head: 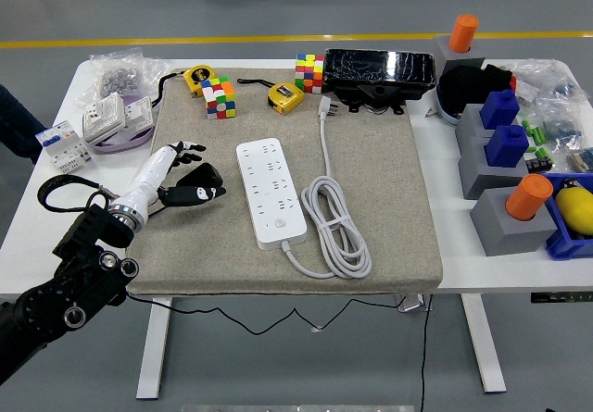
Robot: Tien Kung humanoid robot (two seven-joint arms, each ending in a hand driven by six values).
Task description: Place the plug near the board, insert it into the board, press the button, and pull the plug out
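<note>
A robot's left hand (pixel 178 173) reaches in from the 8 o'clock corner over a grey mat (pixel 371 218) on a white table (pixel 445 273), its fingers (pixel 190 153) still open over a black plug (pixel 198 186) resting on the mat. The plug sits just to the 9 o'clock side of a white power strip (pixel 270 192), near it but not touching, and a thin black cord (pixel 269 322) trails from the hand's side down past the table's near edge. The power strip lies lengthwise near the middle of the mat, its button (pixel 279 223) toward the near end, and its own white cable (pixel 335 231) is coiled at its 3 o'clock side, with the white plug end (pixel 325 107) stretched toward 12 o'clock. Along the mat's far edge lie two yellow tape measures (pixel 285 96) and two coloured puzzle cubes (pixel 220 96), beside a black foil-wrapped box (pixel 380 69). At 10 o'clock, off the mat, sit a clear bag of small parts (pixel 119 74) and white electrical fittings (pixel 116 118). At 3 o'clock, grey blocks (pixel 500 222) carry orange cylinders (pixel 529 196) and blue pieces (pixel 508 143), next to a blue bin (pixel 567 236) at the table's edge. A dark sleeve (pixel 17 120) of a person shows at the 9 o'clock border. The right arm is out of view.
</note>
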